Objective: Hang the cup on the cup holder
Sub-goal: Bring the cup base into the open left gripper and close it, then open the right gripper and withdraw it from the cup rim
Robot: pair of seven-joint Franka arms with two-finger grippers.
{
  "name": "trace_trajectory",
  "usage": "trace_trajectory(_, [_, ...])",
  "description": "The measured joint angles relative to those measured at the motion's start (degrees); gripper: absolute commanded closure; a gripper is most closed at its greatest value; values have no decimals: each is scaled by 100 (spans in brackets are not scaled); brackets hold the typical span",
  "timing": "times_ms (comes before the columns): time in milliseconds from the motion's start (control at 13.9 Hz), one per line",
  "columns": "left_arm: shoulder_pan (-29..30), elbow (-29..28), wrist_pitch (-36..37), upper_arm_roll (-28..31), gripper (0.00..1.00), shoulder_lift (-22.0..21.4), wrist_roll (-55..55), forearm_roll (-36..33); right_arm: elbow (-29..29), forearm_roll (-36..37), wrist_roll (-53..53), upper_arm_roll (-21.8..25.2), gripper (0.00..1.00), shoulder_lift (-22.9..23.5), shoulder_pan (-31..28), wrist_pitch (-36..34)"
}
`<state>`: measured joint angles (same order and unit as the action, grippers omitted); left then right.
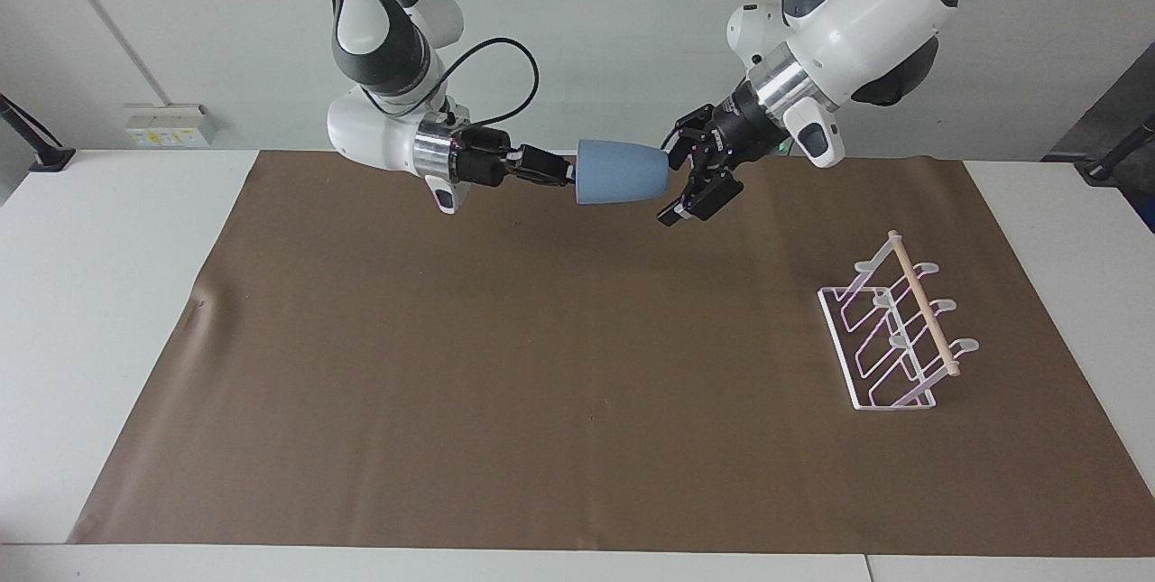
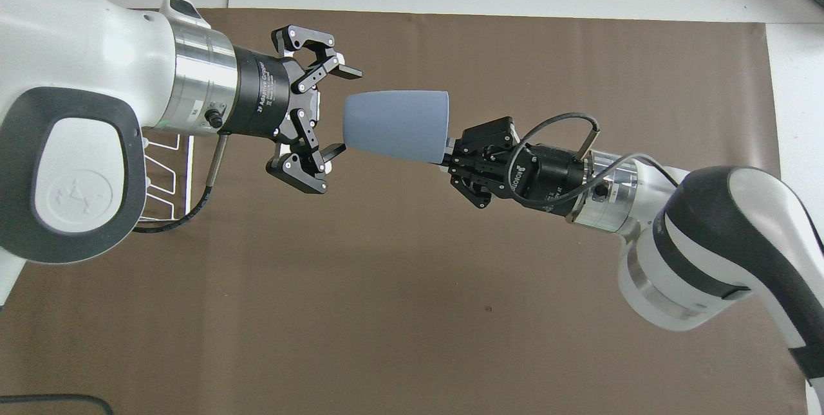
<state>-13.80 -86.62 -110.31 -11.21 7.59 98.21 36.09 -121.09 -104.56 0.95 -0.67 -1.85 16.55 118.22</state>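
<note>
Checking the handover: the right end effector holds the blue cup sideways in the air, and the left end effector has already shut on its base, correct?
Not quite. In the overhead view the left end effector is open around the cup's base; the right end effector alone grips it.

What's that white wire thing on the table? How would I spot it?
Look at the brown mat, toward the left arm's end of the table. The cup holder stands there alone: a white wire rack with slanted looped prongs, topped by a light wooden dowel.

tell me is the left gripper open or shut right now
Open: the left gripper has its fingers spread either side of the narrow end of the cup.
</note>
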Motion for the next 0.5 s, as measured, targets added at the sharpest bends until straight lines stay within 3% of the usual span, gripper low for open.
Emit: trace_trajectory(504, [-79, -57, 104, 64, 0, -93, 158, -33, -16, 0, 0, -3, 100, 2, 116, 46])
